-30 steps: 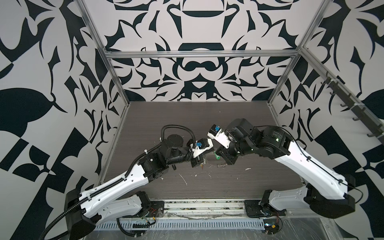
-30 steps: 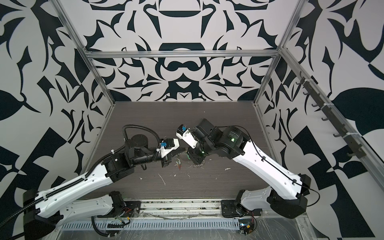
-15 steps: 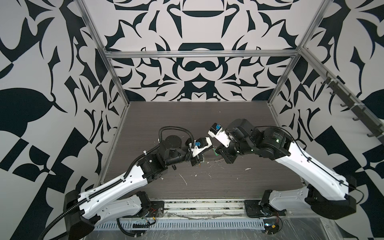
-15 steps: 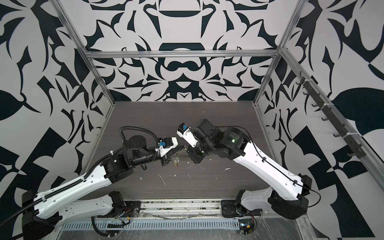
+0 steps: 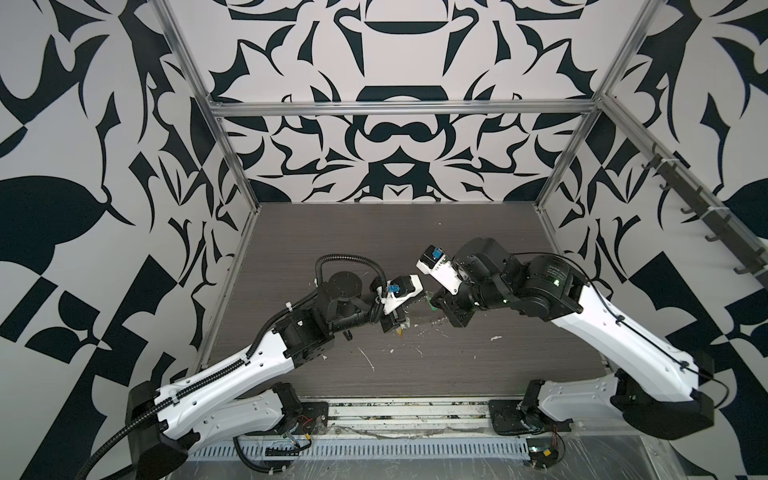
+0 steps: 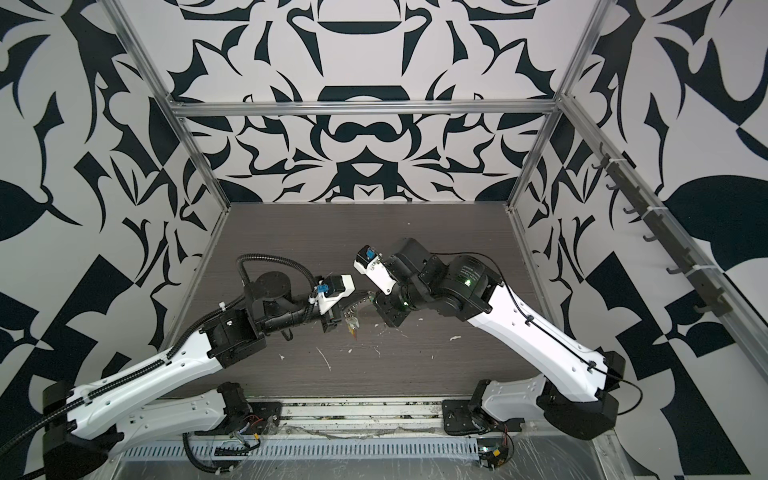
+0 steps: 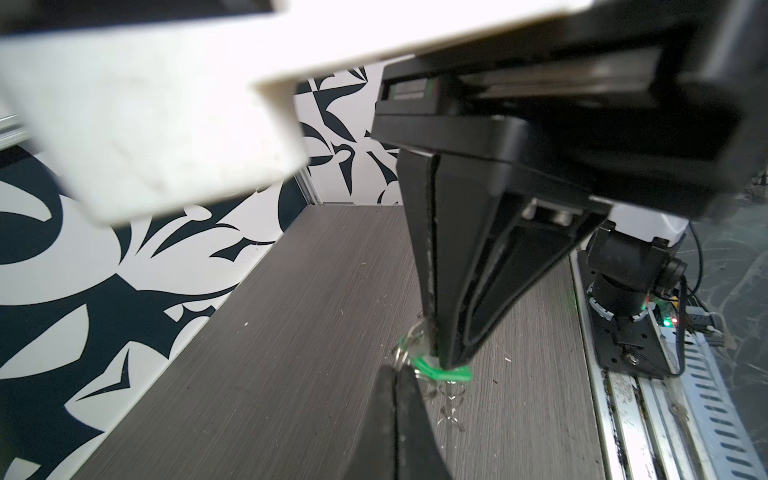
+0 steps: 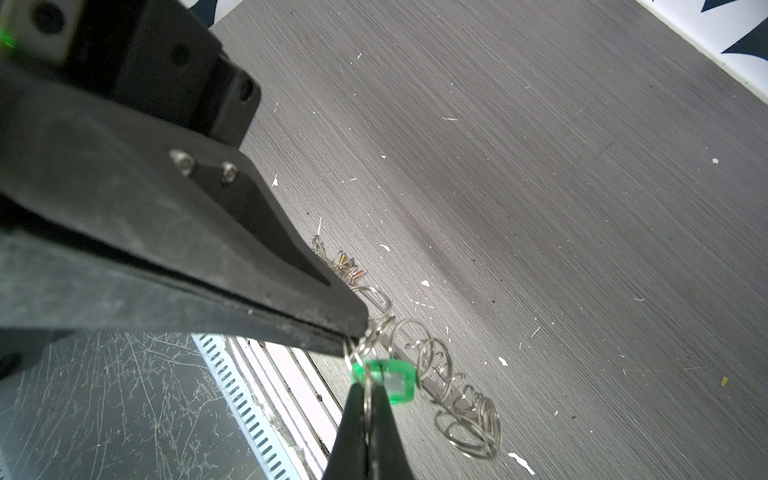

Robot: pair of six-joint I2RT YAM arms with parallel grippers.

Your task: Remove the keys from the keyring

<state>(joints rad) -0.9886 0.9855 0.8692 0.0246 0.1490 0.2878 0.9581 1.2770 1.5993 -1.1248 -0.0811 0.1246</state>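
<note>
The keyring (image 8: 442, 384), a flat grey band fringed with wire loops, hangs tilted between my two grippers just over the dark table. In the right wrist view my right gripper (image 8: 368, 390) is shut on a wire loop that carries a green tag (image 8: 395, 382). My left gripper (image 8: 358, 330) reaches in from the side, shut on neighbouring loops. The left wrist view shows its tips (image 7: 397, 370) closed beside the green tag (image 7: 442, 372). Keys (image 8: 347, 266) with red and yellow tags dangle from the ring's far end, also seen in a top view as keys (image 6: 351, 324).
White scraps (image 5: 365, 358) litter the wooden table (image 5: 374, 241) in front of the grippers. A metal rail and slotted cable duct (image 5: 374, 451) run along the front edge. Patterned walls close in the other three sides.
My left gripper has shifted slightly to the left and my right gripper has hardly moved, with the keyring held between them. Both stay shut.
</note>
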